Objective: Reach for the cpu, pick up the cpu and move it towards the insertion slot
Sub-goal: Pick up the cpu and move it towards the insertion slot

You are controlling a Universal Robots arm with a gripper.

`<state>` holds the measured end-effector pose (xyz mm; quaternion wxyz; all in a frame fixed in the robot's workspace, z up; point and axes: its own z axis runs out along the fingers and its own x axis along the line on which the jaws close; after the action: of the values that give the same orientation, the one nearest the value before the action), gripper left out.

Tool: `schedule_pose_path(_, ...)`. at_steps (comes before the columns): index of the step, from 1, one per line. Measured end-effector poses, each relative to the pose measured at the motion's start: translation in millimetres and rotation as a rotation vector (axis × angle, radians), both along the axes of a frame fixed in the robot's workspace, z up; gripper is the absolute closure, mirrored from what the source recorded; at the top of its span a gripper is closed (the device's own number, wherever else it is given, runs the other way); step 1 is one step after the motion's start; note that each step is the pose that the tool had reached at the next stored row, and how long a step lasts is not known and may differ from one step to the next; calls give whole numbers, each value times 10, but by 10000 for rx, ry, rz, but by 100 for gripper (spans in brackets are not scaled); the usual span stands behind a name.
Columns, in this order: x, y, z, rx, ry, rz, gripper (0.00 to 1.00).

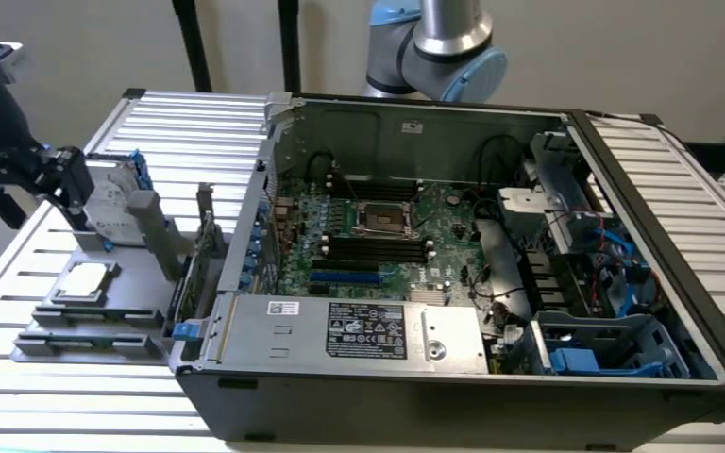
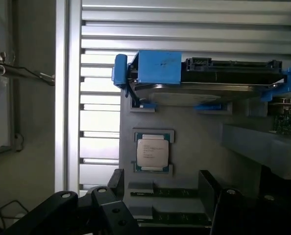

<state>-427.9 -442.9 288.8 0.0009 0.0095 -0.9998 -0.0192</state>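
Note:
The cpu (image 1: 82, 280) (image 2: 153, 152), a small square chip with a silver top, lies flat in a recess of a grey fixture tray (image 1: 148, 274) on the exterior view's left, outside the computer case. My gripper (image 1: 67, 181) (image 2: 167, 198) hovers above and apart from the chip. It is open, and its two dark fingers (image 2: 111, 193) stand wide apart with nothing between them. The insertion slot (image 1: 384, 219), a square socket with a shiny metal frame, sits on the green motherboard inside the open case.
A silver hard drive in a blue frame (image 1: 117, 200) (image 2: 209, 81) stands upright on the tray just behind the chip. Long memory sticks (image 2: 167, 193) lie in the tray's slots. The case walls (image 1: 243, 245), power supply (image 1: 350, 330) and cables surround the motherboard. The slatted metal table (image 1: 35, 396) carries everything.

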Motion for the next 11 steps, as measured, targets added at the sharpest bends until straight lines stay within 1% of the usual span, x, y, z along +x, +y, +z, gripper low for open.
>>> schedule_pose_path(11, -3, 10, -199, -1, 1, 16, 29)
